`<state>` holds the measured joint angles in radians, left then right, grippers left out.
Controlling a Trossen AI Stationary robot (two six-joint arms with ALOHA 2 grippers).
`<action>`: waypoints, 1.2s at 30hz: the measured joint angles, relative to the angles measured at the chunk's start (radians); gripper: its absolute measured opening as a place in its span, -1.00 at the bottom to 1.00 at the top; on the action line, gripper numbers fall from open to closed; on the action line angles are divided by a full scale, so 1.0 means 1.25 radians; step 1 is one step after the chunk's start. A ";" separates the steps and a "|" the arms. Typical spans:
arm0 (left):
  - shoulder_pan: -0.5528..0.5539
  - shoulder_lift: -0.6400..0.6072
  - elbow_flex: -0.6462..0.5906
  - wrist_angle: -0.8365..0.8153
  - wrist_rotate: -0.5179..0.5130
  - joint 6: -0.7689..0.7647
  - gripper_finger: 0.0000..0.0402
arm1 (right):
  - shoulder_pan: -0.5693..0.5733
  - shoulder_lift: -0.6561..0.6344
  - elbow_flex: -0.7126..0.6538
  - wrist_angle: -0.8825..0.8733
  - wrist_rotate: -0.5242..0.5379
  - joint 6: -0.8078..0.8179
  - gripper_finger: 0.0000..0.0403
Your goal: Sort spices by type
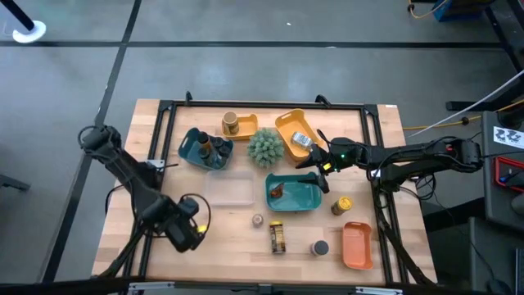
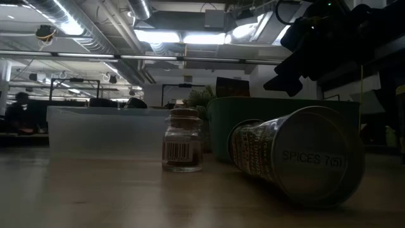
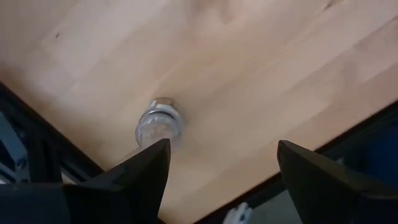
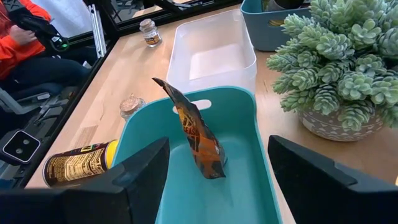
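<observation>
While looking over the spices, spotted the amber packet [image 4: 196,134] first, standing on edge inside the teal tray [image 4: 245,102] in the middle of the table [image 1: 164,254]. Saw the right gripper [image 4: 217,180] hanging just over that tray, fingers spread wide, nothing between them and not touching the packet. Found a clear tray [image 4: 217,37] right beside the teal one and the spiky green plant [image 1: 265,147] just behind it. Noticed a white-blue sachet [image 1: 301,140] in the orange tray [image 1: 286,123] by the plant, plus dark-capped jars [image 1: 205,146] in a darker teal tray [image 1: 190,156] on the plant's other side, and a tan jar [image 1: 232,124] near those. Counted loose stuff along the front: a small jar [image 1: 257,220], a labelled jar on its side [image 1: 277,237], a grey tin [image 1: 319,247], a yellow-lidded jar [image 1: 344,205] and another orange tray [image 1: 357,244]. Caught the left gripper [image 3: 221,180] over at the front left corner, opened wide too, holding nothing, hovering above a little clear jar [image 3: 160,122] near the table edge.
</observation>
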<state>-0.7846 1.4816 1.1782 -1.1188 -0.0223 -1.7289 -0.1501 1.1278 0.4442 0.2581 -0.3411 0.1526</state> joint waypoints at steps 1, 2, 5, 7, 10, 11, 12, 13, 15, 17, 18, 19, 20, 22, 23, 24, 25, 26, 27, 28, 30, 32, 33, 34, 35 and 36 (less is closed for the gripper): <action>-0.008 0.010 0.000 0.000 0.000 0.000 0.39 | 0.000 0.000 0.000 0.000 0.000 0.000 0.36; -0.016 0.019 0.000 -0.001 0.000 0.000 0.39 | 0.000 0.000 0.000 0.000 0.000 0.000 0.36; -0.031 0.045 0.000 -0.011 0.000 0.000 0.39 | 0.000 0.000 0.000 0.000 0.000 0.000 0.36; -0.039 0.060 0.000 -0.027 0.000 0.000 0.39 | 0.000 0.000 0.000 0.000 0.000 0.000 0.36; -0.049 0.078 -0.001 -0.040 0.000 -0.001 0.39 | 0.000 0.000 0.000 0.000 0.000 0.000 0.36; -0.053 0.084 -0.001 -0.044 0.000 -0.001 0.39 | 0.000 0.000 0.000 0.000 0.000 0.000 0.36; -0.056 0.087 -0.001 -0.044 0.000 -0.001 0.39 | 0.000 0.000 0.000 0.000 0.000 0.000 0.36; -0.060 0.092 -0.001 -0.041 0.000 -0.002 0.39 | 0.000 0.000 0.000 0.000 0.000 0.000 0.36; -0.069 0.100 -0.001 -0.042 0.000 -0.011 0.39 | 0.000 0.000 0.000 -0.002 0.000 0.000 0.36; -0.080 0.111 -0.001 -0.042 0.000 -0.019 0.39 | 0.000 0.000 0.000 -0.010 0.000 0.000 0.36; -0.085 0.116 -0.001 -0.042 0.000 -0.023 0.39 | 0.000 0.000 0.000 -0.014 0.000 0.000 0.36; -0.091 0.121 -0.001 -0.043 0.000 -0.030 0.39 | 0.000 0.000 0.000 -0.018 0.000 0.000 0.36; -0.096 0.126 -0.001 -0.044 0.000 -0.036 0.39 | 0.000 0.000 0.000 -0.023 0.000 0.000 0.36; -0.105 0.139 -0.001 -0.044 0.000 -0.047 0.39 | 0.000 0.000 0.000 -0.027 0.000 0.000 0.36; -0.109 0.144 -0.001 -0.045 0.000 -0.053 0.39 | 0.000 0.000 0.000 -0.027 0.000 0.000 0.36; -0.113 0.148 -0.001 -0.045 0.000 -0.058 0.39 | 0.000 0.000 0.000 -0.026 0.000 0.000 0.36; -0.117 0.152 -0.001 -0.047 0.000 -0.062 0.39 | 0.000 0.000 0.000 -0.026 0.000 0.000 0.36; -0.118 0.157 -0.001 -0.047 0.000 -0.066 0.39 | 0.000 0.000 0.000 -0.027 0.000 0.000 0.36; -0.121 0.160 -0.001 -0.047 0.000 -0.072 0.39 | 0.000 0.000 0.000 -0.026 0.000 0.000 0.36; -0.123 0.162 -0.004 -0.046 0.000 -0.078 0.39 | 0.000 0.000 0.000 -0.026 0.000 0.000 0.36; -0.127 0.162 -0.014 -0.047 0.000 -0.103 0.39 | 0.000 0.000 0.000 -0.026 0.000 0.000 0.36; -0.129 0.162 -0.027 -0.045 0.000 -0.127 0.39 | 0.000 0.000 0.000 -0.026 0.000 0.000 0.36; -0.130 0.162 -0.036 -0.039 0.000 -0.138 0.39 | 0.000 0.000 0.000 -0.026 0.000 0.000 0.36; -0.131 0.162 -0.044 -0.035 0.000 -0.145 0.39 | 0.000 0.000 0.000 -0.026 0.000 0.000 0.36; -0.132 0.162 -0.052 -0.031 0.000 -0.152 0.39 | 0.000 0.000 0.000 -0.026 0.000 0.000 0.36; -0.132 0.162 -0.061 -0.026 0.000 -0.160 0.39 | 0.000 0.000 0.000 -0.026 0.000 0.000 0.36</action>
<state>-0.9497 1.6844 1.1019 -1.1512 -0.0227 -1.9286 -0.1501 1.1278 0.4442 0.2256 -0.3412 0.1524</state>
